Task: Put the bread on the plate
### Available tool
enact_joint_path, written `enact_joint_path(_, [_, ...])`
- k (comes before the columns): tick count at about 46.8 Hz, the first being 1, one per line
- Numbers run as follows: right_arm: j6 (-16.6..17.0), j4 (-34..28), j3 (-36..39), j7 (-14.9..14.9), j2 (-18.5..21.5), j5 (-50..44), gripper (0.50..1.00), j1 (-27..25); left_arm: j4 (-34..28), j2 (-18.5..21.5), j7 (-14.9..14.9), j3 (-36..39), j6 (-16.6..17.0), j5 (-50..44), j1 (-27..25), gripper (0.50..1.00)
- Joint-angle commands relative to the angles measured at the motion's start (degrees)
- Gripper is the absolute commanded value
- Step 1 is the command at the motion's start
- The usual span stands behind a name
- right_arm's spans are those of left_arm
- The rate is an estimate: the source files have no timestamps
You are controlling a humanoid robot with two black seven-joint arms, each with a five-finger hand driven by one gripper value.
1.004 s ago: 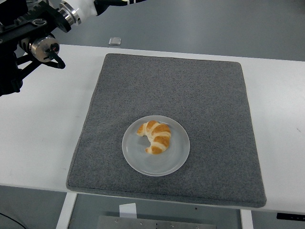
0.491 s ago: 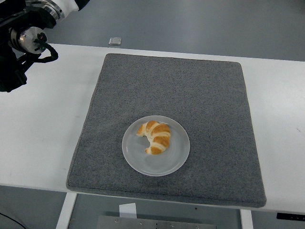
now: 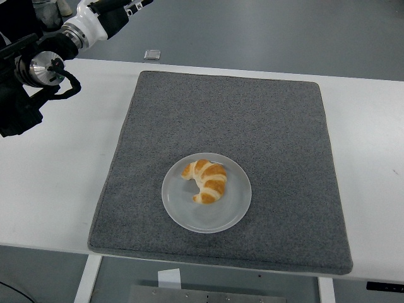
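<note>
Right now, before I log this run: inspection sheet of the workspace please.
Surface: white table with a grey mat laid on it.
Job's things: croissant lies on the translucent plate, plate on the mat's near half.
Clutter: one small square object at the table's far edge.
Hands: left hand at the far left over the table, holding nothing; finger state unclear. Right hand not in view.
Cables: a black cable loop at the left wrist.
Surroundings: grey floor beyond the table; no person seen.
</note>
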Motion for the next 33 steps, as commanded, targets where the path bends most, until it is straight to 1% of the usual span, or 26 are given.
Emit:
enact_joint_path(1, [0.0, 0.0, 0.0, 0.0, 0.0, 0.0, 0.952, 0.0, 0.2, -1.3, -0.2, -0.1, -0.5, 0.1, 1.4, 0.988])
enact_joint_path(6, [0.0, 0.0, 0.0, 0.0, 0.0, 0.0, 0.952, 0.0, 0.4, -1.9, -0.6, -0.2, -1.8, 0.1, 2.7, 0.988])
enact_joint_path(8, [0.0, 0.0, 0.0, 0.0, 0.0, 0.0, 0.952, 0.0, 0.4, -1.9, -1.4, -0.1, -2.4, 0.1, 2.9, 0.988])
enact_joint_path(15, [0.0, 0.0, 0.0, 0.0, 0.0, -0.1, 0.952, 0.0, 0.3, -2.0, -7.3, 0.1, -2.7, 1.3, 3.2, 0.988])
enact_joint_path(20, [0.0, 0.0, 0.0, 0.0, 0.0, -0.1, 0.952, 0.0, 0.2, -2.3, -10.7, 0.1, -2.7, 5.8, 3.6, 0.988])
enact_joint_path(24, [0.0, 0.0, 0.1, 0.0, 0.0, -0.1, 0.952, 0.0, 0.2, -2.5, -12.8, 0.0, -2.6, 9.7, 4.1, 0.988])
enact_joint_path(33, [0.0, 0.0, 0.0, 0.0, 0.0, 0.0, 0.952, 0.0, 0.1, -3.0, -12.9, -0.1, -2.6, 10.3, 4.9, 0.988])
